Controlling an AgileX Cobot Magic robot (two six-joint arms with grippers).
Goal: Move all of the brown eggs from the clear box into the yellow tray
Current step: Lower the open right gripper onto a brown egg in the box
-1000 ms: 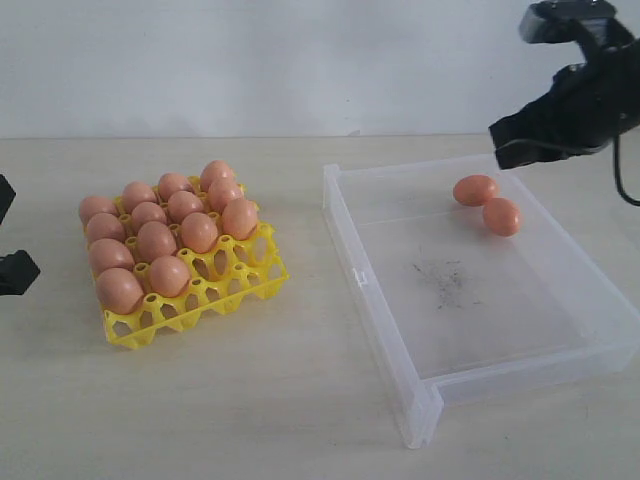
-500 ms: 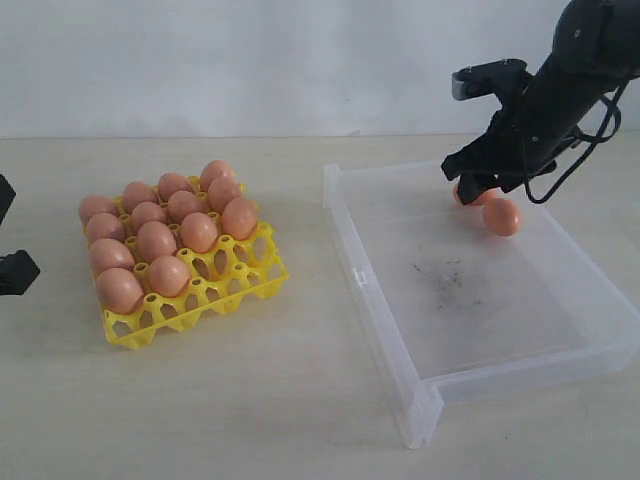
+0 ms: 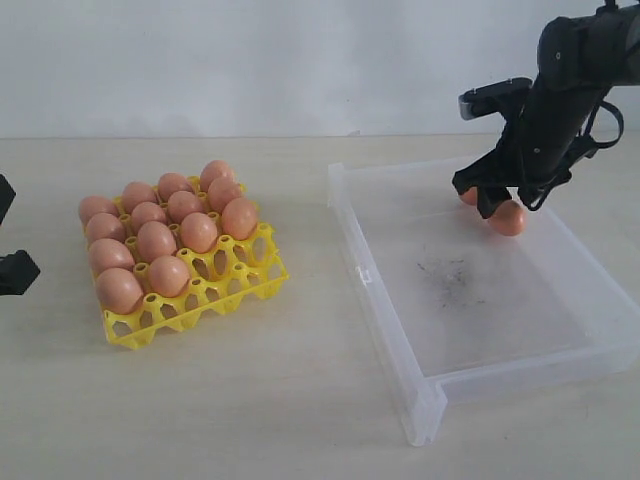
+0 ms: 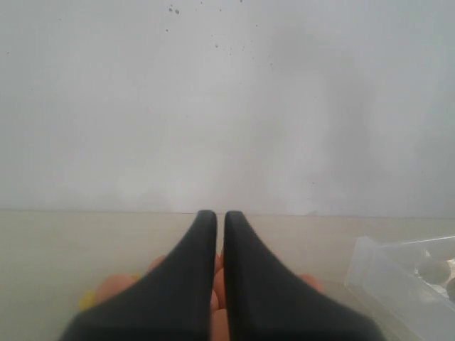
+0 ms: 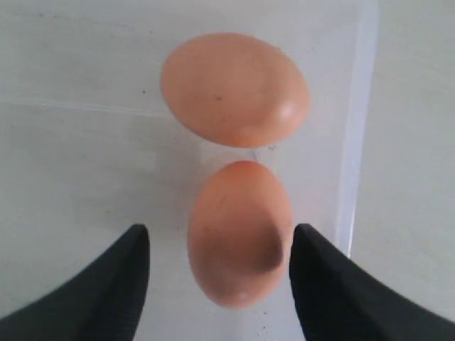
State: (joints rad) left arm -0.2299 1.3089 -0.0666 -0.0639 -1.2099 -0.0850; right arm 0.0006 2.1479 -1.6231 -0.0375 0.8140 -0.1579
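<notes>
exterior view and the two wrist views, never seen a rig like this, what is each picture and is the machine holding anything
It is a robot with two arms, each ending in a two-fingered tool. The exterior view comes from a camera looking at the table. On it stand a yellow tray mostly filled with brown eggs and a clear box with two eggs left. The other two pictures come from cameras on the wrists, looking along the fingers. The right wrist view shows the right tool open, one finger on each side of an egg lying in the box, with the second egg just beyond. Nothing is gripped. The left tool is shut and empty, off near the tray.
</notes>
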